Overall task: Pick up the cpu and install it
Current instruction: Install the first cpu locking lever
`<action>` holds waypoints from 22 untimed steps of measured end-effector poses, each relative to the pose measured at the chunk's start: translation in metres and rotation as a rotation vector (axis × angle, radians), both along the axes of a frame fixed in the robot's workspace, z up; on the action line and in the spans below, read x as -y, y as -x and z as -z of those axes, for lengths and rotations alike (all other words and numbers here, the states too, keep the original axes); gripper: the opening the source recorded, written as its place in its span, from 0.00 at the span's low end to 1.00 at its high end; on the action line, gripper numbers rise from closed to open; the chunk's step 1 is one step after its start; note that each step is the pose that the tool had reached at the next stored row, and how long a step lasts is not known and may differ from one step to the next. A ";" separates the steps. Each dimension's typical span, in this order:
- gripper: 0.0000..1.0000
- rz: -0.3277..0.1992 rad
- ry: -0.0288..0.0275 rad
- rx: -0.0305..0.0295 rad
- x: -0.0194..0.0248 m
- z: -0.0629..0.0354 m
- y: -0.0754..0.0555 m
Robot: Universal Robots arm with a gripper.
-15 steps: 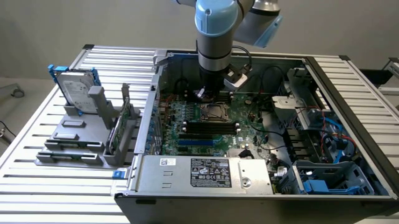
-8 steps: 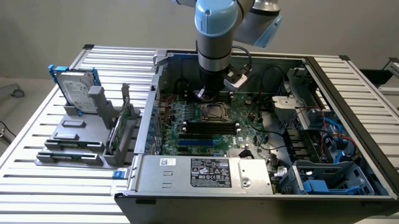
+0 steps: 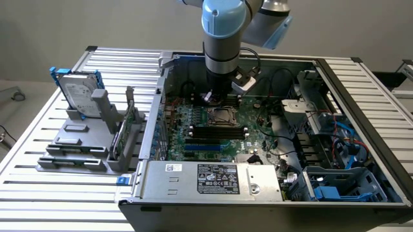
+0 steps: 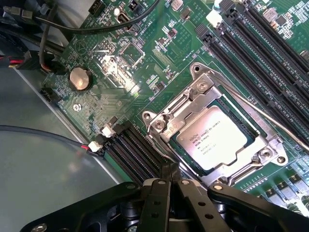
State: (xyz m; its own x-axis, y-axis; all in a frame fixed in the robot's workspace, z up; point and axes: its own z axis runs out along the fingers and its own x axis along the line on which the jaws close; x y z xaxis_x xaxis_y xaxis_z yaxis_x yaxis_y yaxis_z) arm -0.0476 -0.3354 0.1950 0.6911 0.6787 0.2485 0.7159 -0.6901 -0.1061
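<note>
The cpu (image 4: 216,143) lies flat inside the metal socket frame (image 4: 212,133) on the green motherboard (image 4: 120,58), its pale lid with printed text facing up, seated in the frame's opening rather than held. The gripper (image 4: 170,180) hangs just beside the frame's edge, its two dark fingers (image 4: 159,193) pressed together with nothing between them, their tips near the cpu but apart from it. In the exterior view the arm (image 3: 223,34) reaches straight down into the open computer case (image 3: 361,121), the gripper (image 3: 216,98) just over the far edge of the socket frame (image 3: 224,116) near the middle of the motherboard (image 3: 252,140). A round coin battery (image 4: 79,79) sits on the board well away from the socket. Outside the case, on the slatted table (image 3: 38,193), a hard drive (image 3: 81,94) with blue brackets stands upright in a grey fixture (image 3: 77,154).
</note>
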 end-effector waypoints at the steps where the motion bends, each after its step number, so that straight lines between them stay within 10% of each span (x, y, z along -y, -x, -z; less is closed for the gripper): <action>1: 0.11 0.000 -0.0001 0.0000 -0.0001 0.0000 0.000; 22: 0.11 0.000 0.0058 0.0000 -0.0006 0.0008 -0.002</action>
